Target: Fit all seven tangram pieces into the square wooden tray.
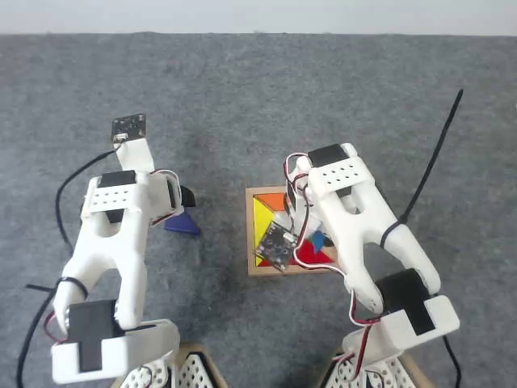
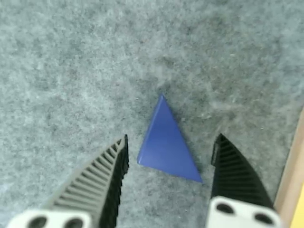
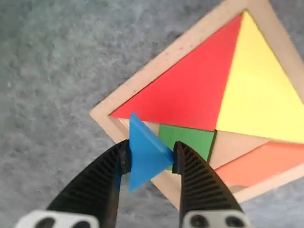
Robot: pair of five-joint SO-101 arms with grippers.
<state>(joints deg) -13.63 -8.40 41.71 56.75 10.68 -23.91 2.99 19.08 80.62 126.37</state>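
Right end effector holds a light blue triangle over the half-full tray; left end effector is open around a dark blue triangle

Left arm: was extended forward from its base, wrist bent steeply downward.
Left hand: pointed down at the tabletop, jaws spread wide apart, both fingertips level with each other.
Right arm: was extended forward and angled inward, wrist tipped down.
Right hand: pointed down, fingers pinched on a light blue triangle held between their tips.
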